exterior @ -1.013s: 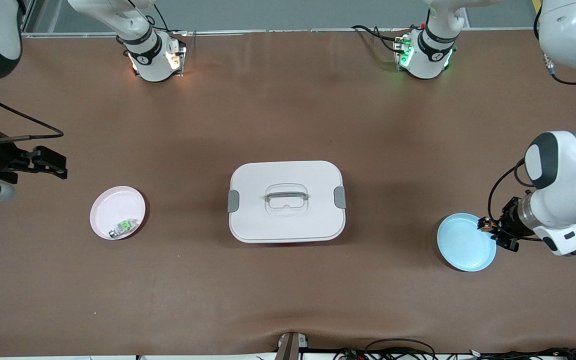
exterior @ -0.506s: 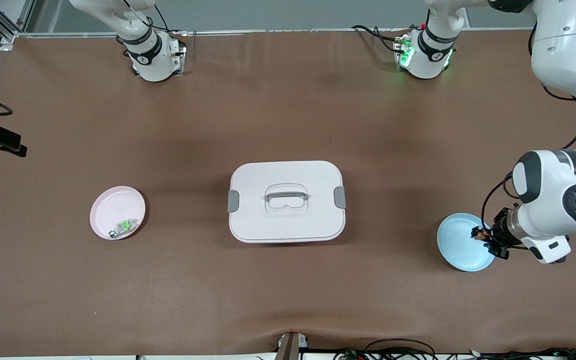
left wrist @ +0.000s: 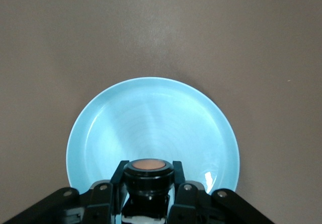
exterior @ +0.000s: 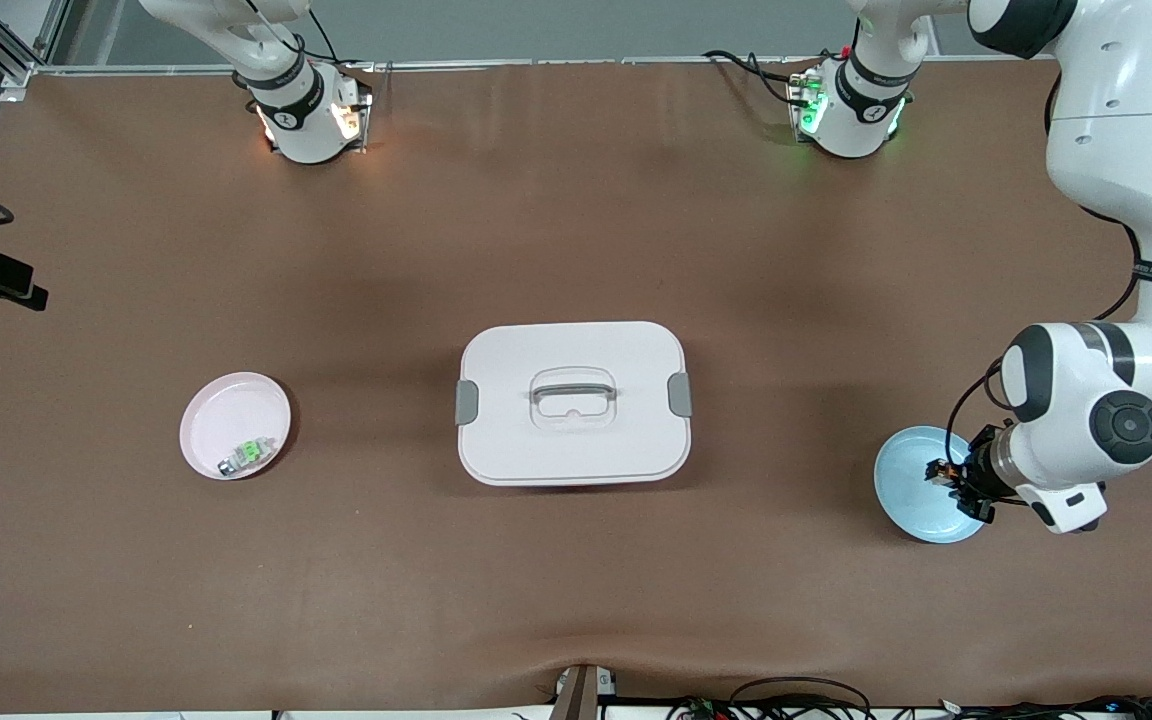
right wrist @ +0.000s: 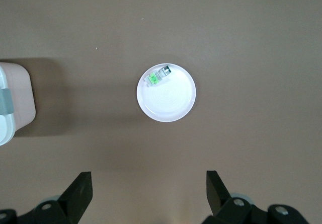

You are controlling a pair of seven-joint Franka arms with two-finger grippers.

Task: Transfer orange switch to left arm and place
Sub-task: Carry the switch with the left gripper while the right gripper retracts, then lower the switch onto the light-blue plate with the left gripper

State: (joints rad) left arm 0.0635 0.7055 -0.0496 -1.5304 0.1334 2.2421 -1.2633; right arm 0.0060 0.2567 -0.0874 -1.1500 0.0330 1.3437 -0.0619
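You see the left gripper (exterior: 948, 482), fingers clamped on the tiny black-bodied orange-capped switch (left wrist: 152, 165), has moved in over the round light-blue plate (exterior: 914, 490), ready for release, while the right gripper (right wrist: 148, 196) waits open above the brown surface (exterior: 576, 230).

1. The tabletop (exterior: 576, 200) is a plain, even brown.
2. The box (exterior: 573, 402) is white, with grey latches at its two ends and a grey handle on top.
3. The plate (exterior: 911, 490) toward the left arm's end is light blue.
4. The orange switch (left wrist: 149, 169) has a black body and an orange round cap.
5. The plate (exterior: 226, 420) toward the right arm's end is pale pink.
6. The small switch (exterior: 245, 456) on it is green and silver.
7. The arms (exterior: 1116, 150) are white with black joints.
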